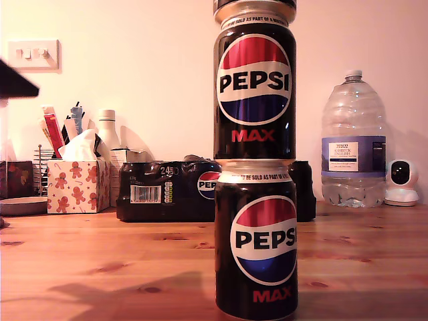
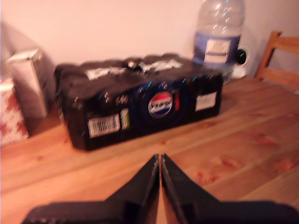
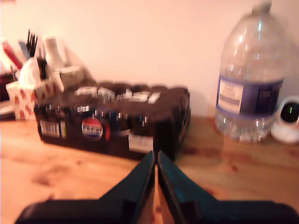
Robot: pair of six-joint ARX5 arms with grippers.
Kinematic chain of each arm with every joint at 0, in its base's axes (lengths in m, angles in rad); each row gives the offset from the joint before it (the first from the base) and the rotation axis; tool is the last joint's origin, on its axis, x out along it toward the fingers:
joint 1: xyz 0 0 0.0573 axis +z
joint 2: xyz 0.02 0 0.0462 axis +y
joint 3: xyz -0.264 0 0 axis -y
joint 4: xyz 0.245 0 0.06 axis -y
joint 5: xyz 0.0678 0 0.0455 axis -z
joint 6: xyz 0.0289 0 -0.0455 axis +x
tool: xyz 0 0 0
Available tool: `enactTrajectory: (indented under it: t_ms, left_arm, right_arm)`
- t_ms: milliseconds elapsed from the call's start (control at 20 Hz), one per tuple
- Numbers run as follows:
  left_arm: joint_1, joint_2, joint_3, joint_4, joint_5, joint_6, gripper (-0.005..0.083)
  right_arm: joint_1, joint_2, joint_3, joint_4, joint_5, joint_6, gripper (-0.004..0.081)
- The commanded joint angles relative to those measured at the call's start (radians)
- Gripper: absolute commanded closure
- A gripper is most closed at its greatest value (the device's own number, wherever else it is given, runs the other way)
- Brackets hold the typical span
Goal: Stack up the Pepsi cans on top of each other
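Already the Pepsi cans (image 1: 255,167) stood stacked on the table (image 1: 100,267), close to the exterior camera: one on the wood, a second squarely on it, and the base of a third just showing above. My first gripper (image 2: 160,161) and my second gripper (image 3: 155,158) were both closed on nothing, facing the multipack (image 2: 140,105). A knock to the table would likely topple so tall a column.
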Motion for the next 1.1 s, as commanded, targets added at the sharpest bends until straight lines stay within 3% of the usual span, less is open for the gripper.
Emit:
enactTrajectory:
  t_ms: [0,200,400,550,1050]
  left_arm:
    - [0.000,-0.039,-0.026,0.008,-0.001,0.001,0.0793]
    - [0.000,-0.137,-0.031,-0.105,-0.001,0.001,0.0793]
    - [0.000,-0.261,-0.031,-0.225,0.000,-0.032,0.0793]
    - [0.000,-0.331,-0.031,-0.327,-0.001,-0.035,0.0793]
    - [0.000,-0.343,-0.031,-0.578,-0.001,-0.033,0.0793]
  right_arm:
    - [-0.001,-0.035,-0.034,-0.006,0.000,0.003,0.0780]
    - [0.000,-0.114,-0.048,-0.071,0.000,0.011,0.0780]
    - [0.000,-0.156,-0.048,-0.124,-0.072,0.127,0.0780]
    - [0.000,-0.157,-0.048,-0.175,-0.071,0.127,0.0780]
    - [0.000,-0.157,-0.048,-0.482,-0.071,0.127,0.0780]
